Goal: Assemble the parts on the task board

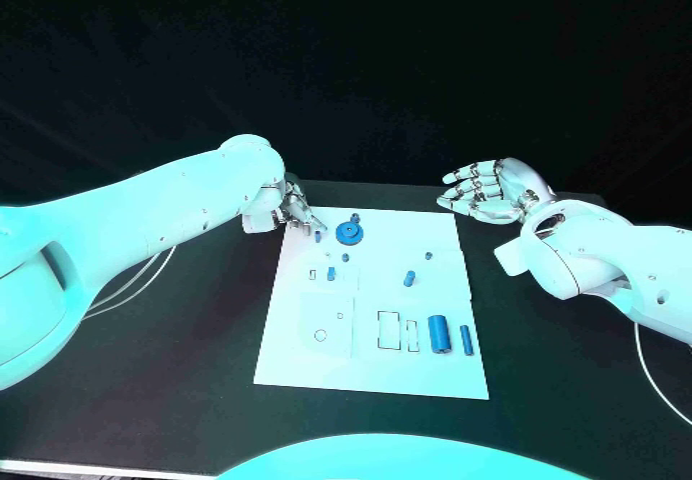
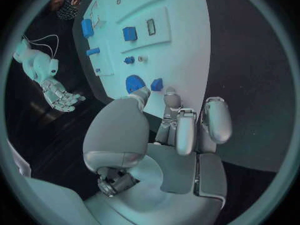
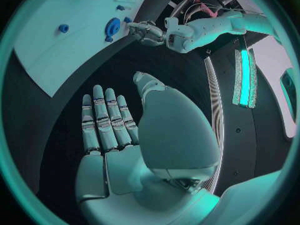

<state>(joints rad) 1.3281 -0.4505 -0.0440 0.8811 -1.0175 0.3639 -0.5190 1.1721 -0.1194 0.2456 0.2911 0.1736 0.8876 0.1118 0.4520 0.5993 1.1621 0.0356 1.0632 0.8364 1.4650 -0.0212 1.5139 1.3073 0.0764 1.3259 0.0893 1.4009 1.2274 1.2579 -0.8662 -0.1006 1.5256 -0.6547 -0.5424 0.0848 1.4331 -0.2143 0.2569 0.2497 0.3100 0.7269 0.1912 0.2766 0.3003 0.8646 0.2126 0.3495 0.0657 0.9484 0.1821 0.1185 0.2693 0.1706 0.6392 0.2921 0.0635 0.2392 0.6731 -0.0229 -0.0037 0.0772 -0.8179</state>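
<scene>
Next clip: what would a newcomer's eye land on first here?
The white task board in the middle of the black table, dotted with small blue parts, the round blue gear at its far edge. The left hand hovers at the board's far left corner, while the right hand is held open off its far right corner.

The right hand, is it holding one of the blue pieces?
No. The right hand lies flat and open over the dark table, nothing in it.

board (image 1: 310,350) matt white, smooth; parts (image 1: 438,335) look like smooth blue plastic; table (image 1: 173,380) matt black; hands (image 1: 490,190) shiny silver metal, arms (image 1: 144,225) glossy white shell
</scene>
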